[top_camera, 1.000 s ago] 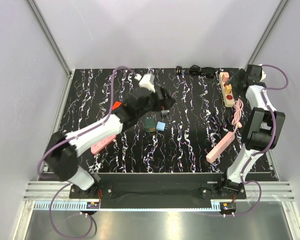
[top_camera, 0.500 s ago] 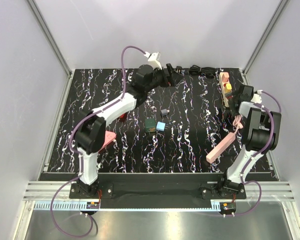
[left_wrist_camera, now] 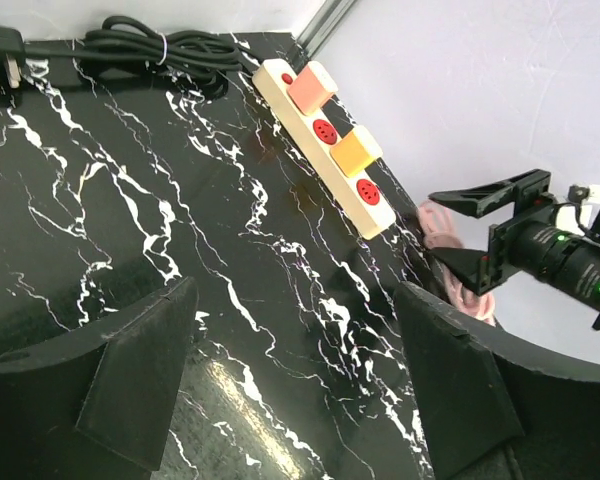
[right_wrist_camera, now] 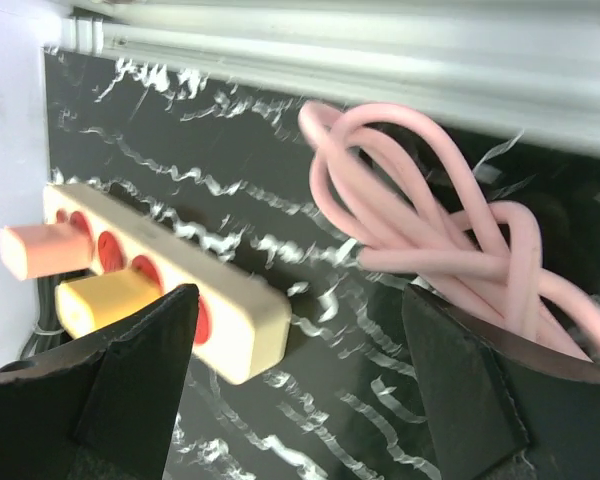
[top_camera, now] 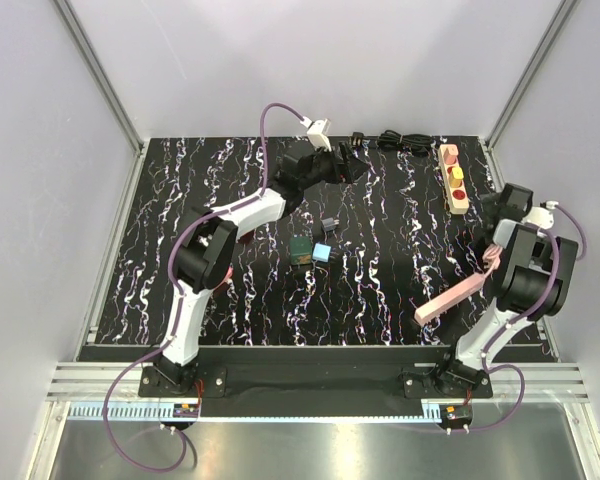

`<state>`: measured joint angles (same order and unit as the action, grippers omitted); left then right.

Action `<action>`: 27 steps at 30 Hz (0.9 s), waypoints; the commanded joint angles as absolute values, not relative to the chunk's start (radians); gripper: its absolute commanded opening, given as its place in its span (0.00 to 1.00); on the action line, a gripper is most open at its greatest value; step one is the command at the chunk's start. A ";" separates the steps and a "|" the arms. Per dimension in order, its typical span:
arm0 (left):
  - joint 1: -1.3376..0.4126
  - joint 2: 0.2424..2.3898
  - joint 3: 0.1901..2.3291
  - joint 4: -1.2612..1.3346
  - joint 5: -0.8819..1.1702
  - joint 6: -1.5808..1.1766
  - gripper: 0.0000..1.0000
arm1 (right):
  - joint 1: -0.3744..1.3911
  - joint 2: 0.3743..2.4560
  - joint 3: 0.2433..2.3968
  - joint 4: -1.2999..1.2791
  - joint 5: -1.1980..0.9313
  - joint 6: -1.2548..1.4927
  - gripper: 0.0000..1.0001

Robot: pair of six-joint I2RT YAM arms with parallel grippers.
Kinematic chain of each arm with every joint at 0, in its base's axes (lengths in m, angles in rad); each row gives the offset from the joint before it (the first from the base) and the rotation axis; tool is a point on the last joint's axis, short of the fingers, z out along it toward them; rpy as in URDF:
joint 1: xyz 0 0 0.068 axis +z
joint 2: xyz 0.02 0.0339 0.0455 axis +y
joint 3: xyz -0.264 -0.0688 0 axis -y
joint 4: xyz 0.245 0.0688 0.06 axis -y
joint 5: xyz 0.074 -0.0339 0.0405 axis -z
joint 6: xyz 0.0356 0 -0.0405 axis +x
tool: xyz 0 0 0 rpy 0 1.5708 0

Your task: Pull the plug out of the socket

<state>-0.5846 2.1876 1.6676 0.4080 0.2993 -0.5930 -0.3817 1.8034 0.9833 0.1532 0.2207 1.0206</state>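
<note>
The right hand (left_wrist_camera: 435,226) has backed off to the near end of the socket (top_camera: 454,178) at 1 o'clock on the surface (top_camera: 380,290), wide and empty like the left hand (top_camera: 352,168), so the pink plug (left_wrist_camera: 311,87) and yellow plug (left_wrist_camera: 355,150) remain seated.

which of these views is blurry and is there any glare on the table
Right wrist view: soft and smeared, the socket and pink cable lack crisp edges. Left wrist view: sharp, with a pale glare patch on the glossy table near the bottom edge. Top external view: even light, in focus, a bright reflection along the metal rail at the bottom.
</note>
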 commanded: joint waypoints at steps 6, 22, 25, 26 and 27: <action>-0.583 2.137 1.658 0.475 0.316 -0.482 0.83 | -0.370 1.957 1.232 0.025 -0.035 0.738 0.91; -0.557 2.181 1.634 0.552 0.422 -0.456 0.84 | -0.212 1.943 1.327 -0.248 0.176 0.416 0.93; -0.557 2.186 1.626 0.552 0.414 -0.434 0.84 | -0.199 1.979 1.389 -0.290 0.193 0.370 0.93; -0.557 2.184 1.625 0.555 0.414 -0.428 0.84 | -0.199 2.014 1.420 -0.308 0.193 0.341 0.93; -0.557 2.184 1.620 0.566 0.414 -0.425 0.84 | -0.199 2.035 1.454 -0.358 0.180 0.331 0.93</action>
